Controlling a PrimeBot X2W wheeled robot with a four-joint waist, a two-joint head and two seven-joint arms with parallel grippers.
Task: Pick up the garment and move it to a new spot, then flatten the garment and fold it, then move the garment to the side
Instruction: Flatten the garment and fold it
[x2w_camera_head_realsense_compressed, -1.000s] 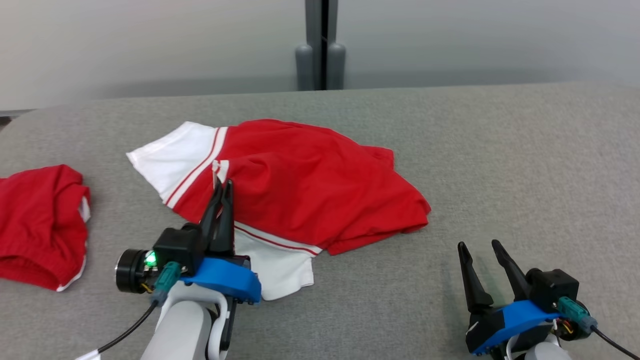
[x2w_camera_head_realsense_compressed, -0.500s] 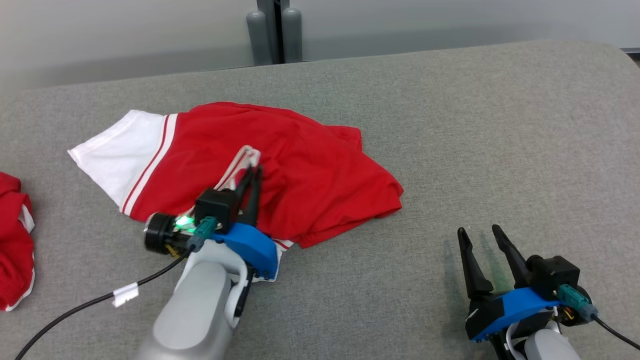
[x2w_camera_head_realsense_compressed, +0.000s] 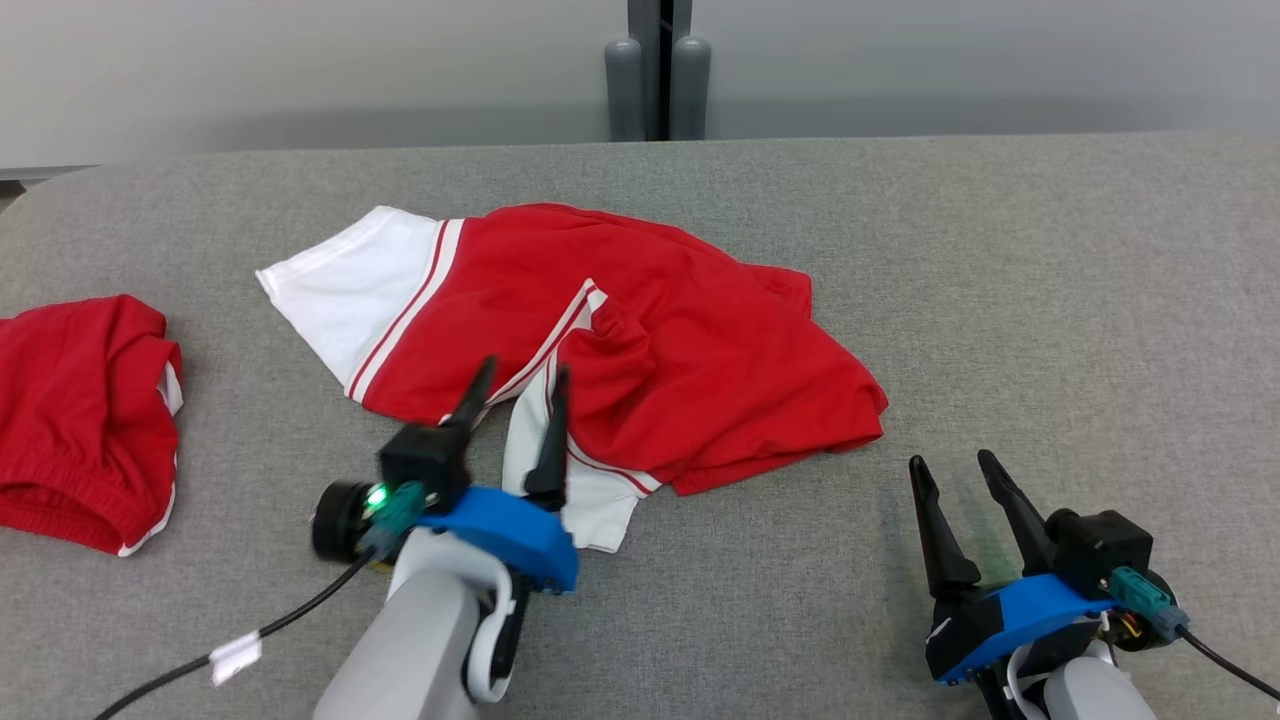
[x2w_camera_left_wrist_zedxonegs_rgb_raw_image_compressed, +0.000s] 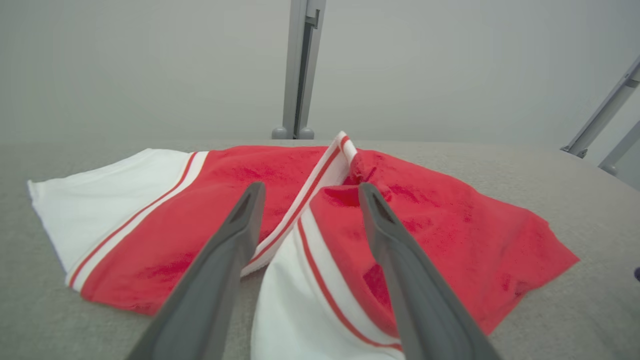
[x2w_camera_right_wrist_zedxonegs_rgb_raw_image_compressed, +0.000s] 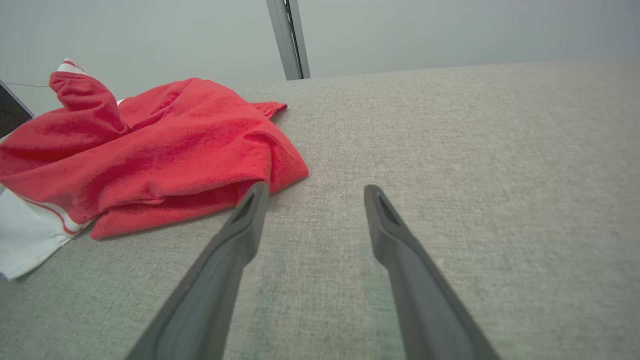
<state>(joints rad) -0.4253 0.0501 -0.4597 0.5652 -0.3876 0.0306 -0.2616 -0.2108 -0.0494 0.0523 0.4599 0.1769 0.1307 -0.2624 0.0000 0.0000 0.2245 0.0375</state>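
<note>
The garment (x2w_camera_head_realsense_compressed: 650, 330), red with white striped hems, is found lying rumpled in the middle of the table (x2w_camera_head_realsense_compressed: 1050, 260), one hemmed part doubled over the rest. The left gripper (x2w_camera_head_realsense_compressed: 526, 368) is held with fingers spread and empty, straddling the near white hem, while the right gripper (x2w_camera_head_realsense_compressed: 950, 460) is likewise spread and empty over bare table near the red corner. Should several bunched layers be pinched together, the fold is judged likely to be dragged along rather than flattened; a second red garment (x2w_camera_head_realsense_compressed: 85, 420) at the left could also be snagged.
</note>
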